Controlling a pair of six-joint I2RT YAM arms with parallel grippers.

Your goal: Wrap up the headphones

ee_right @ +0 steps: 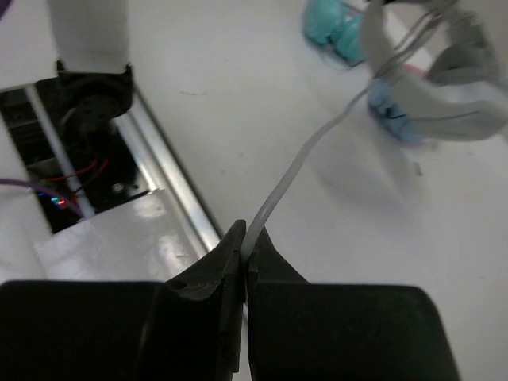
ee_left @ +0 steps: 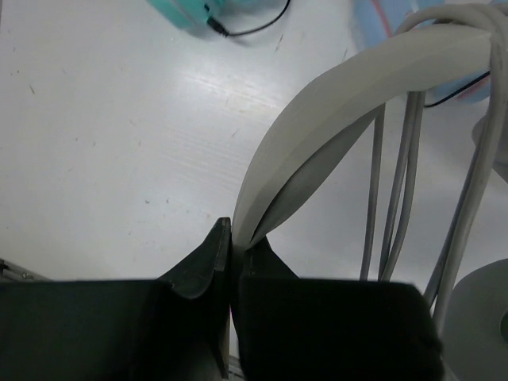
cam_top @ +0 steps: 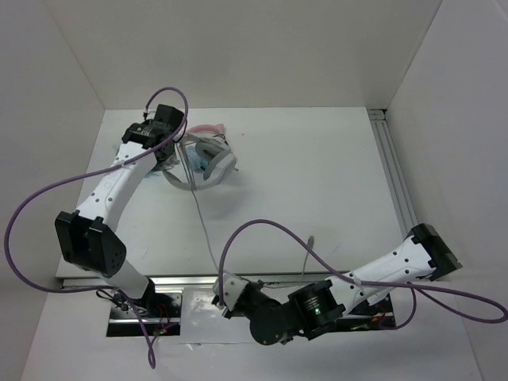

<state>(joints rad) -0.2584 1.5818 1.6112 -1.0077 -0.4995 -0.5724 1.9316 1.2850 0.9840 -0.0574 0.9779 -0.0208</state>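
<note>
A: At the far left of the table (cam_top: 317, 182), are those the headphones (cam_top: 222, 167)?
B: Yes. The left gripper (ee_left: 234, 238) pinches their headband (ee_left: 357, 87), and the right gripper (ee_right: 244, 242) clamps their grey cable (ee_right: 290, 175), nearer the bases.

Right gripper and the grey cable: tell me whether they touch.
Touching. The right wrist view shows the right gripper shut on the cable, which emerges from between its fingertips.

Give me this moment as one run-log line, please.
left gripper: shut on headphones | right gripper: shut on cable | wrap: partly done
</note>
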